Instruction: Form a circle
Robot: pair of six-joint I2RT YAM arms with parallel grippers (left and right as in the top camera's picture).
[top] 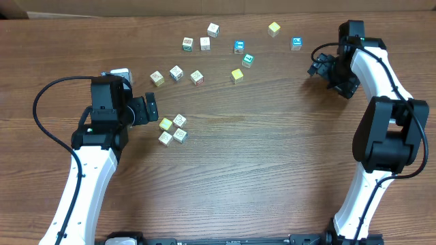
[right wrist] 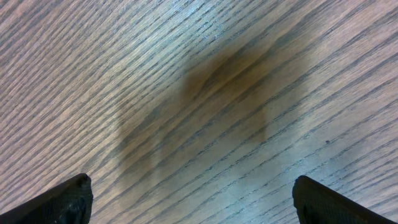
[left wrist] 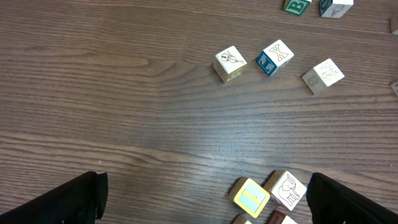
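The circle (top: 172,129) is a tight cluster of four tiny cubes left of the table's middle: one yellow, three pale wood with printed faces. My left gripper (top: 153,109) stands open just up and left of it, apart from the cubes. In the left wrist view the yellow-edged cube (left wrist: 250,197) and an elephant cube (left wrist: 287,188) lie at the bottom edge, close to the right-hand one of the fingers (left wrist: 348,202); nothing is held in the left gripper (left wrist: 205,210). My right gripper (top: 316,66) is open at the far right, over bare wood in the right wrist view (right wrist: 193,208).
Several loose cubes lie scattered across the far half of the table, from a yellowish cube (top: 157,78) on the left to a blue cube (top: 297,43) near the right arm. Seven of them (left wrist: 274,57) show ahead in the left wrist view.
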